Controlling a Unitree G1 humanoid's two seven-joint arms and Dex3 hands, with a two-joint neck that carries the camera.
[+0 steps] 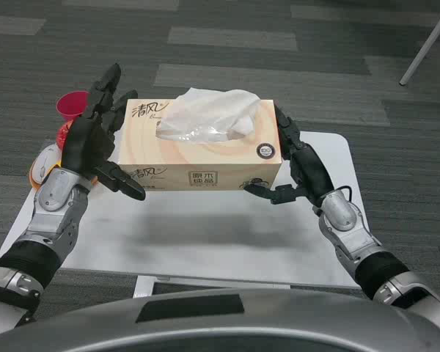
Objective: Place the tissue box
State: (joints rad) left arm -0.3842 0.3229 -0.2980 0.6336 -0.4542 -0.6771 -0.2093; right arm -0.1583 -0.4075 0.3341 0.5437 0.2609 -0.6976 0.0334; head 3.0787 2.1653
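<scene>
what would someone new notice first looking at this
The tissue box in the middle of the picture, peach-coloured with a white tissue puffing out of its top, held above the white table and casting a shadow on it. The left robot hand and right robot hand, both black, press on its two ends. Behind the left robot hand, at the table's left edge, a pink cup peeks out.

Both hands, left hand (95, 143) and right hand (302, 165), hold the tissue box (202, 150) by its ends above the white bench (220, 235).
</scene>
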